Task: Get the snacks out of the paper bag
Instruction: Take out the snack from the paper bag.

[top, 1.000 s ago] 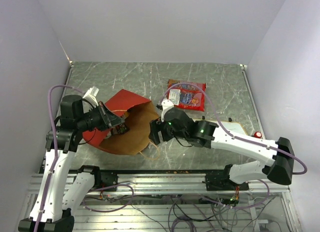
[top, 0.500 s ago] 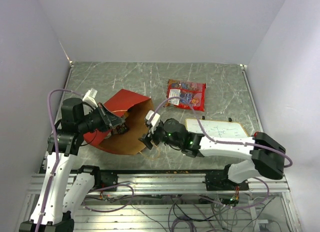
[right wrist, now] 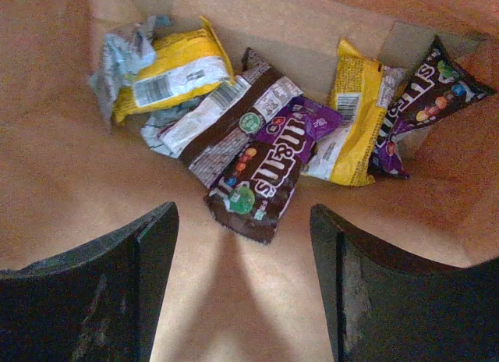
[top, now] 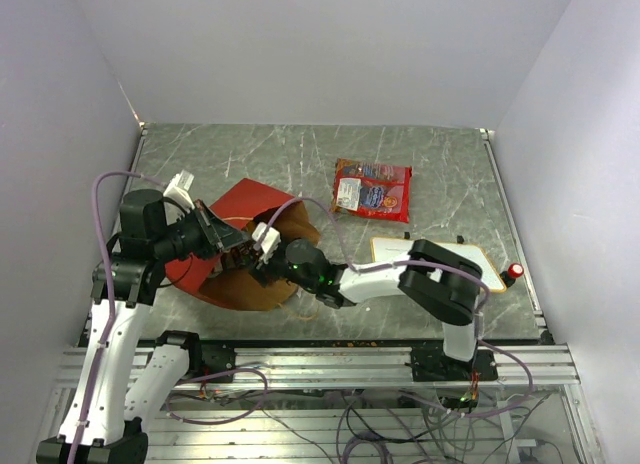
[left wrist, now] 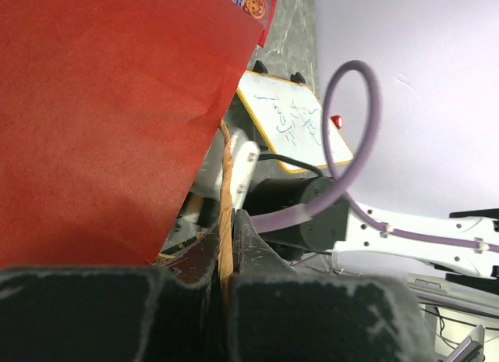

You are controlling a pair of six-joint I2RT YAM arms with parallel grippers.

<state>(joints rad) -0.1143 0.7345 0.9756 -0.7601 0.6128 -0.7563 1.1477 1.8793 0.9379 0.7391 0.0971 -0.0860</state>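
The paper bag (top: pixel 245 199) is laid on its side at the left of the bench (top: pixel 440 154), red outside uppermost and brown inside exposed toward the near edge. The left hand (top: pixel 228 246) is seen clenched on the bag's twisted handle (left wrist: pixel 226 198), which is pinched between its two dark fingers beside the red paper wall. The right hand (right wrist: pixel 242 221) is reached into the bag's mouth. Its fingers (right wrist: pixel 101 292) are spread apart and nothing is grasped between them.

Most of the snacks are gathered at the bottom of the bag, ahead of the right hand. A brown-purple M&M's packet (right wrist: pixel 265 171) is nearest, lying just ahead of the gap between the fingers and partly over a brown-and-white packet (right wrist: pixel 234 112). A yellow packet (right wrist: pixel 175 69) is set to the upper left, touching a crumpled pale blue-white packet (right wrist: pixel 121 54). A second yellow packet (right wrist: pixel 355 120) lies to the right, overlapped at its far side by a dark purple M&M's packet (right wrist: pixel 425 85) in the bag's corner.

A large red snack bag (top: pixel 372 189) with a white label is laid flat on the bench outside the paper bag, well apart from it, to the right and farther back. A wood-framed whiteboard (top: pixel 395 251) is partly covered by the right arm.
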